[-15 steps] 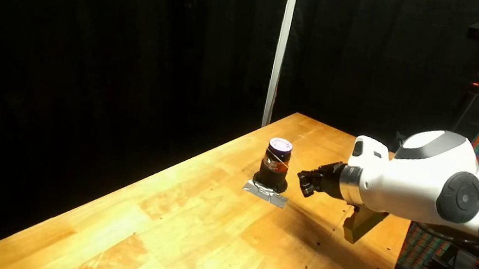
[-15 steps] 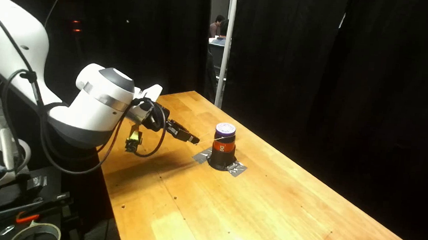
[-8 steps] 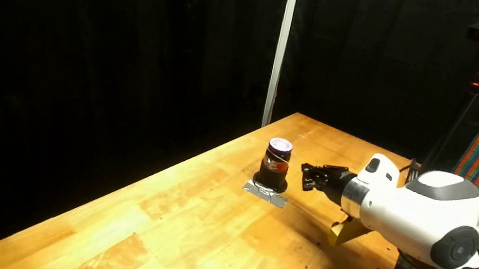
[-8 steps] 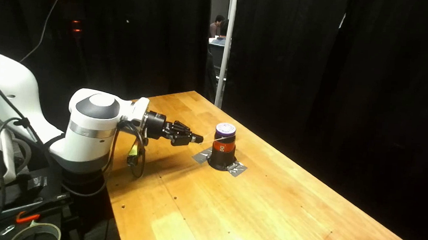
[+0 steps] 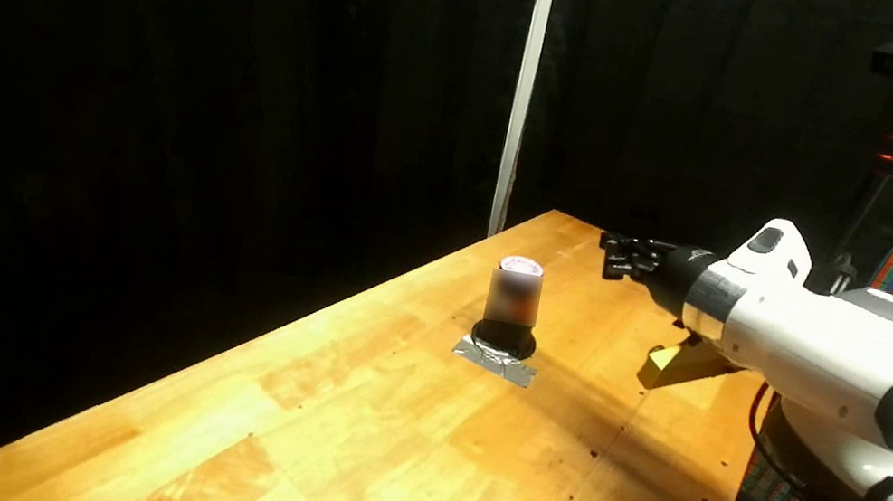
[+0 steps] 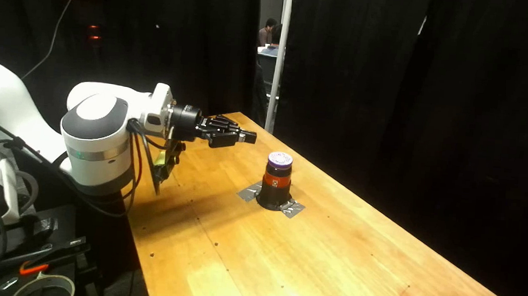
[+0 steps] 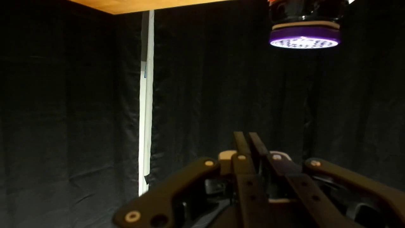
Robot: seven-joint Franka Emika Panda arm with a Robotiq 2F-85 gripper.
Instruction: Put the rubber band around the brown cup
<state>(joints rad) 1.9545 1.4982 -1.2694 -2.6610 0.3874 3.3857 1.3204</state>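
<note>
Hovering above level of small, dark brown, cylindrical cup (image 6: pixel 276 182) with reddish-orange stripe: black, jointed two-finger gripper (image 7: pixel 246 136), apart from it on robot's side. Cup standing upright on light wooden table (image 6: pixel 340 246), lying below and ahead of gripper, long axis crossing gripper's near-level one. Jaws sitting drawn together, nothing showing between. Thin tan rubber band (image 7: pixel 306 23) wrapping cup's upper end just under purple rim (image 7: pixel 303 32); far side hiding. Wrap looking done, judging from this; coming move probably calling only for backing off from cup.
</note>
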